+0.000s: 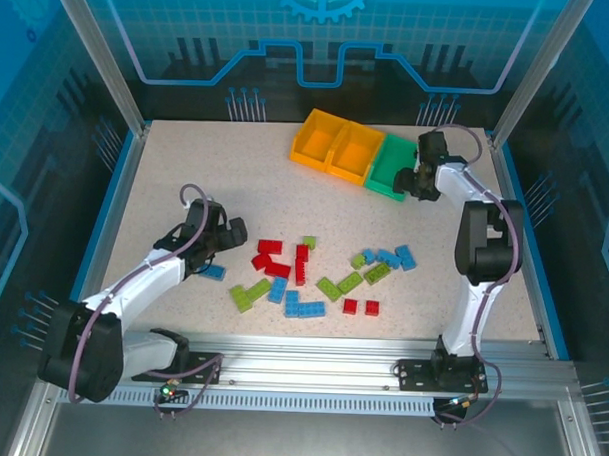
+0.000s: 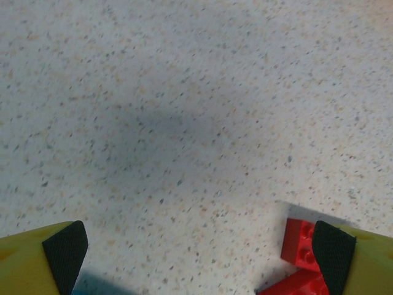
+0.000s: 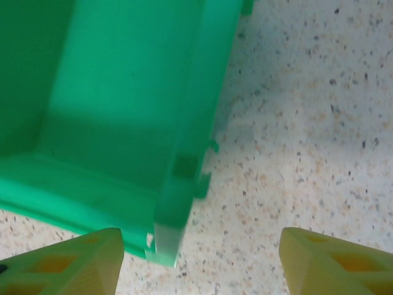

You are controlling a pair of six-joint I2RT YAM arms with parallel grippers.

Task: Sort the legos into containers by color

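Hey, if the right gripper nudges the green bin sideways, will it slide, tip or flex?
Likely slides, not tips: the green bin sits low and flat on the smooth table. It would probably drag the two orange bins along, since they sit joined in a row. Seemingly empty thin plastic, so probably light.

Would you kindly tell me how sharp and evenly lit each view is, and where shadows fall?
Top external view: sharp and evenly lit, only faint shadows on the table. Left wrist view: crisp speckles, a soft grey shadow mid-frame; left gripper's fingers and red legos slightly soft. Right wrist view: green bin soft at close range, the tabletop beside it sharper.
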